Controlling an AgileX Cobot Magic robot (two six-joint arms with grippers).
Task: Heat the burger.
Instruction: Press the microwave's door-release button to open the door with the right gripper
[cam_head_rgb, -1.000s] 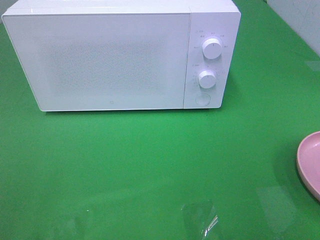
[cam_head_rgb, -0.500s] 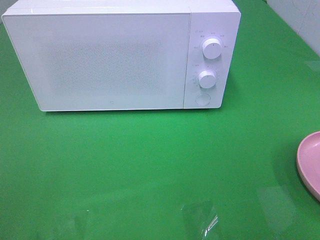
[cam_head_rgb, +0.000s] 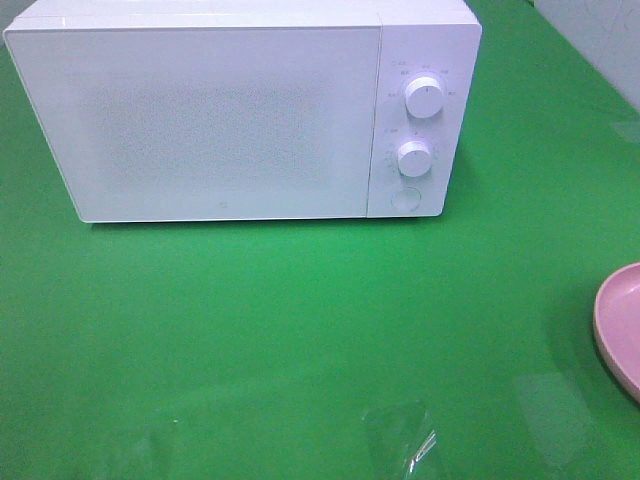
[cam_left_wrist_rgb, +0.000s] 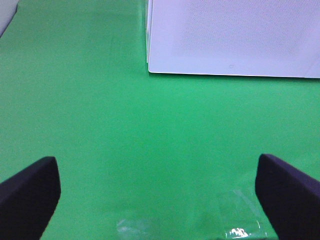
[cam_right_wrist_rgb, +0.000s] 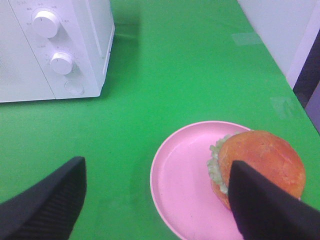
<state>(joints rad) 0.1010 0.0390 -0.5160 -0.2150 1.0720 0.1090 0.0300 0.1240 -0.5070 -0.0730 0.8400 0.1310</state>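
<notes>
Jaws of the right gripper (cam_right_wrist_rgb: 156, 167) stand spread and empty above the plate (cam_right_wrist_rgb: 180, 175). The burger (cam_right_wrist_rgb: 257, 162) sits on the plate, off-centre toward one finger. The left gripper (cam_left_wrist_rgb: 156, 162), also spread, faces the microwave (cam_left_wrist_rgb: 235, 35), so I judge the right arm nearer.

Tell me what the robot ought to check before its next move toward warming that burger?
1. Is the microwave open for loading? Not ok: its door is shut.
2. Is the inside free? Cannot tell: the shut door hides it.
3. Is the burger in place? Ok: it sits on the pink plate, toward one side of it.
4. Is the right hand ready? Ok: open and empty, with the burger in front of it.
5. Is the left hand ready? Ok: open and empty, facing the door.
</notes>
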